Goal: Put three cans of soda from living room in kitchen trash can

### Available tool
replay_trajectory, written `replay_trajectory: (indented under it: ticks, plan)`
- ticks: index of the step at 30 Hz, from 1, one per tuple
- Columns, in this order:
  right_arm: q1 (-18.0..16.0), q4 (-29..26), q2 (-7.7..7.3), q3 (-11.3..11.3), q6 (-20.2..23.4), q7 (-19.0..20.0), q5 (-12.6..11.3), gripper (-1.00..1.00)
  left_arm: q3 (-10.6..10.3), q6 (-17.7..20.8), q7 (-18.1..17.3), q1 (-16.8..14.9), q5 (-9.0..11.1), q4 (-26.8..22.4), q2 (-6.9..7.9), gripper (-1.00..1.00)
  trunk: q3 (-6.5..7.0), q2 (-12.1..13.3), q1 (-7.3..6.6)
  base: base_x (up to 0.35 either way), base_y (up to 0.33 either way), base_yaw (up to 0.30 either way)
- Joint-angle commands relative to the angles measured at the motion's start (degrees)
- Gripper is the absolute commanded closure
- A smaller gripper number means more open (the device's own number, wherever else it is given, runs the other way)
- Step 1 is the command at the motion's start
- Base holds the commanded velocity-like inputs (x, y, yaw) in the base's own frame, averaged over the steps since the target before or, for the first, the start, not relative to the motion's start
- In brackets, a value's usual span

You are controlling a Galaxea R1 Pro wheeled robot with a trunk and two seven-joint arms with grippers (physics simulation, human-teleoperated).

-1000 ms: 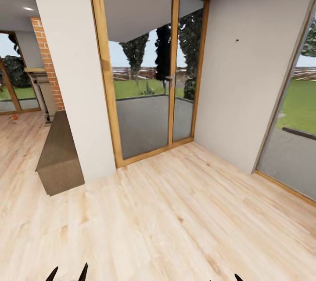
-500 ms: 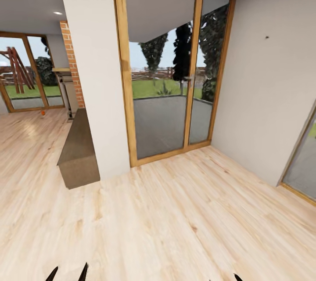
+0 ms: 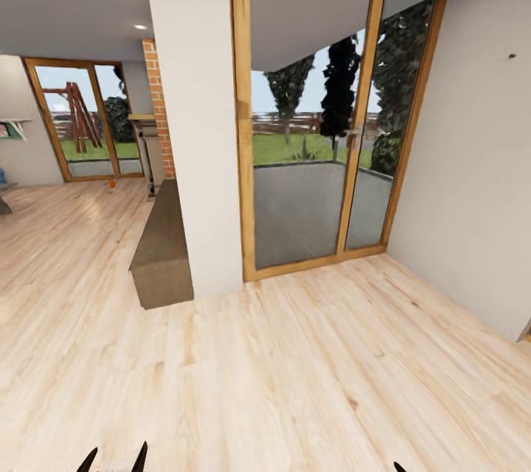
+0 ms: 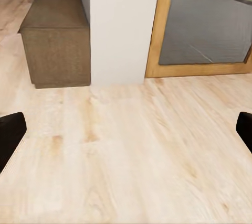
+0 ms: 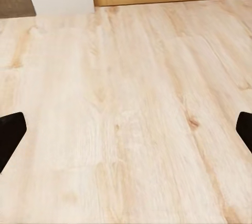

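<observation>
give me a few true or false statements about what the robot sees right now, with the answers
1. Both grippers are open with nothing between their fingers. True: the left gripper and right gripper show only bare wood floor between the fingers.
2. A low brown bench stands against the white pillar. True.
3. The floor is grey tile. False: it is light wood planks.
4. The glass doors have a black metal frame. False: the frame is light wood.
5. A small orange object lies on the floor far off near the brick column. True.
</observation>
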Motion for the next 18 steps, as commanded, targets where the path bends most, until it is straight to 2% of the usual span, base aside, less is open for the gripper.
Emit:
replay_trajectory:
  ticks: [1,5,12,18]
  plan:
    - [0.0,0.0,0.03,0.0,0.0,0.0,0.3,-1.0,0.0,0.0,0.0,0.0,0.0,0.0,0.0,-1.0,0.0,0.0,0.0,0.116,0.0,0.253]
    - [0.0,0.1,0.5,0.0,0.0,-0.1,1.3,-1.0,0.0,0.0,0.0,0.0,0.0,0.0,0.0,-1.0,0.0,0.0,0.0,0.116,0.0,0.253]
    - [0.0,0.1,0.66,0.1,0.0,-0.2,1.5,-1.0,0.0,0.0,0.0,0.0,0.0,0.0,0.0,-1.0,0.01,0.0,0.0,0.116,0.0,0.25]
    - [0.0,0.1,0.75,0.0,0.0,-0.2,1.4,-1.0,0.0,0.0,0.0,0.0,0.0,0.0,0.0,-1.0,0.02,0.0,0.0,0.114,0.0,0.123]
